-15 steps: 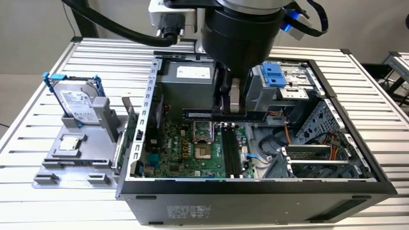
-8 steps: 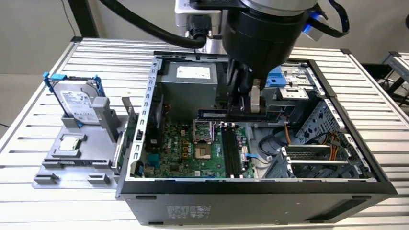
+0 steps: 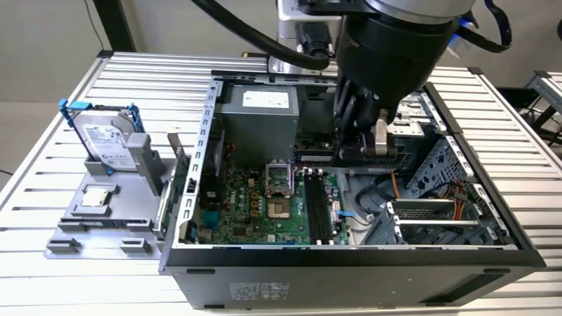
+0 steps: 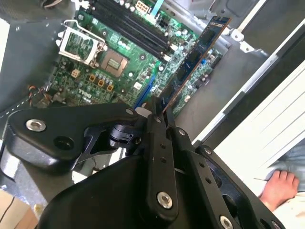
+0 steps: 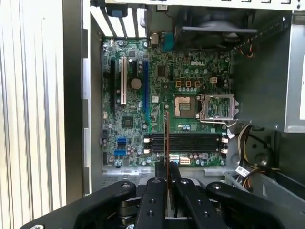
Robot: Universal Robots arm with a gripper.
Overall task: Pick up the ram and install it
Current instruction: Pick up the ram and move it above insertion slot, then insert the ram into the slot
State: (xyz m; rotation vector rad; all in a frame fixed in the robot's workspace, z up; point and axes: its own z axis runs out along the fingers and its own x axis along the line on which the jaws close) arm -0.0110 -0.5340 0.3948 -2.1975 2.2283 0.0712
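Note:
The ram (image 4: 195, 52) is a long thin dark board, and my gripper (image 4: 160, 113) is shut on one of its ends. In the first wrist view I see the ram (image 5: 166, 136) edge-on. It runs out from the gripper (image 5: 166, 168) and crosses over the black memory slots (image 5: 186, 142) of the green motherboard (image 5: 128, 119), at a right angle to them. In the exterior view the gripper (image 3: 367, 153) hangs inside the open computer case (image 3: 351, 257), above the far end of the slots (image 3: 318, 205). There the ram (image 3: 314, 157) shows as a dark strip beside the fingers.
A grey holder (image 3: 70, 230) to the exterior view's left of the case carries a hard drive (image 3: 105, 139) and a small square chip (image 3: 97, 197). Inside the case are an open processor socket (image 3: 279, 191), a grey power supply (image 3: 259, 112) and cables (image 3: 386, 197). A person's hand (image 4: 281, 188) rests outside the case.

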